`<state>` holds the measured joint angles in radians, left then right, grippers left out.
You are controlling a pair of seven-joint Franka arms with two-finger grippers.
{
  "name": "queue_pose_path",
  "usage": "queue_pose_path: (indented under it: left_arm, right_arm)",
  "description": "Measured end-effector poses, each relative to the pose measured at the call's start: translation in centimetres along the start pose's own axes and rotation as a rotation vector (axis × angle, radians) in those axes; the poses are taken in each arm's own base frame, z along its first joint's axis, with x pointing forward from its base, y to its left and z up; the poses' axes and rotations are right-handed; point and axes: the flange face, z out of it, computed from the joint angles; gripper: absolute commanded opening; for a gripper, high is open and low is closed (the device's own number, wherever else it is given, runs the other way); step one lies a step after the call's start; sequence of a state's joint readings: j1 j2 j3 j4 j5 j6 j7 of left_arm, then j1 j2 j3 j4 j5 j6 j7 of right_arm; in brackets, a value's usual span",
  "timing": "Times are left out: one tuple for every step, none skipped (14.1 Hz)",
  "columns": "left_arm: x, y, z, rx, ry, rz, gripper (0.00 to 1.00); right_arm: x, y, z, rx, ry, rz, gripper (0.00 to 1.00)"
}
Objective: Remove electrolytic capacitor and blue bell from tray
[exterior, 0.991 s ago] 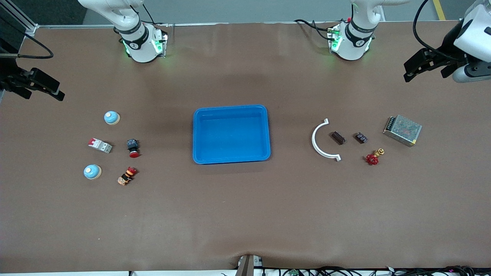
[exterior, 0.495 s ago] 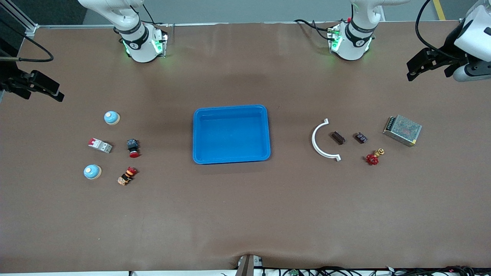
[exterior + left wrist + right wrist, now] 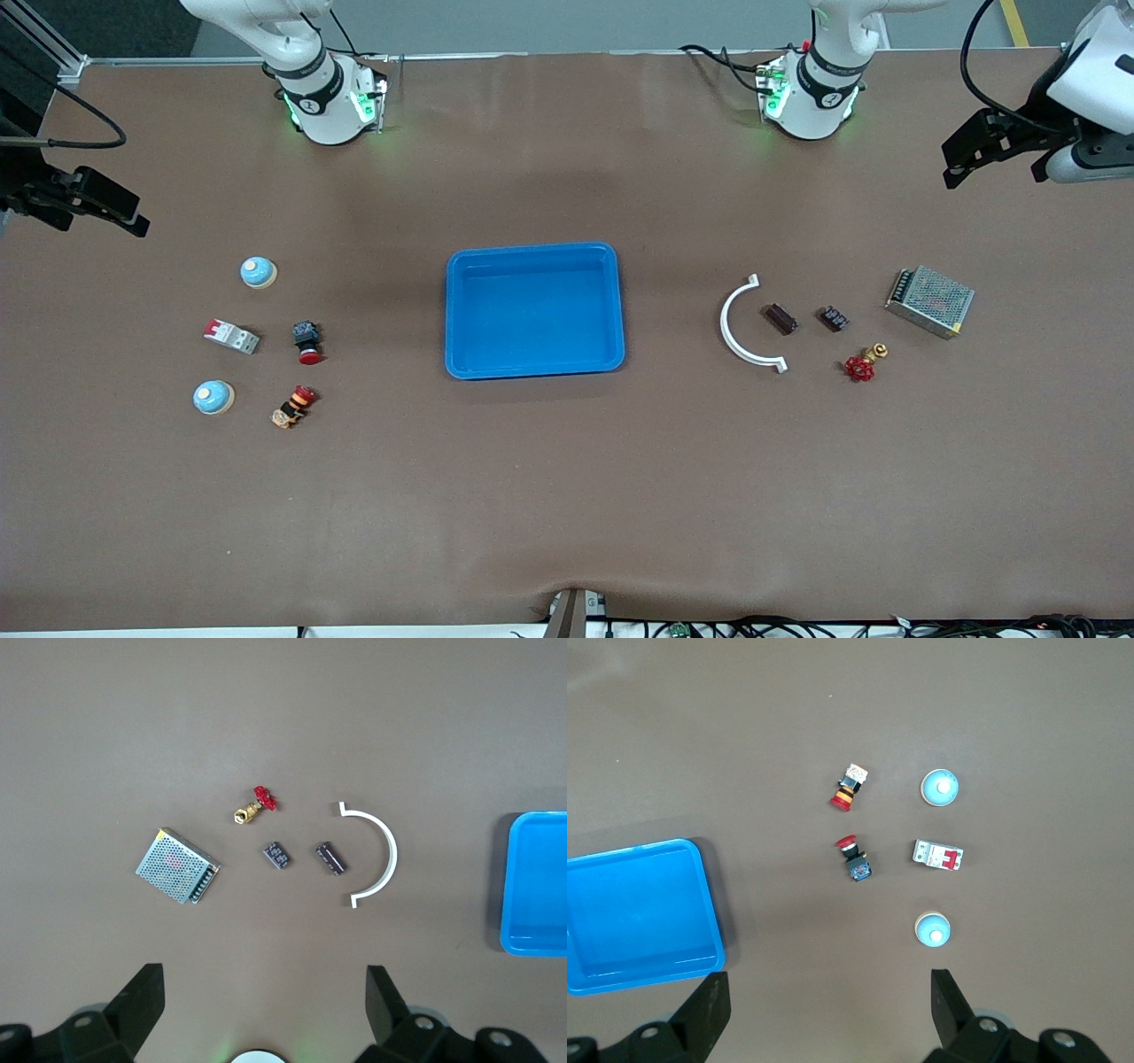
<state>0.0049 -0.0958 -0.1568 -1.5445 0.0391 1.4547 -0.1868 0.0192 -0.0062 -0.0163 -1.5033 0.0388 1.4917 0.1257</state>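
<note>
Grippers both hang open and empty: left gripper (image 3: 974,159) over the table's left-arm end, right gripper (image 3: 97,206) over its right-arm end.

- We see a white arc (image 3: 742,324), a valve (image 3: 864,362) and a mesh box (image 3: 930,301) together.
- We see a breaker (image 3: 232,336) beside two red buttons (image 3: 307,341), (image 3: 294,407).
</note>
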Motion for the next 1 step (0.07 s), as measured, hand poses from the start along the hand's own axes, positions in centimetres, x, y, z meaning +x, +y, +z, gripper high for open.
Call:
queue_pose_path:
  left_arm:
    - [0.02,0.0,-0.01,0.0,0.001,0.0,1.0]
  right_arm:
    - [0.03,0.07,0.03,0.0,0.0,0.001,1.0]
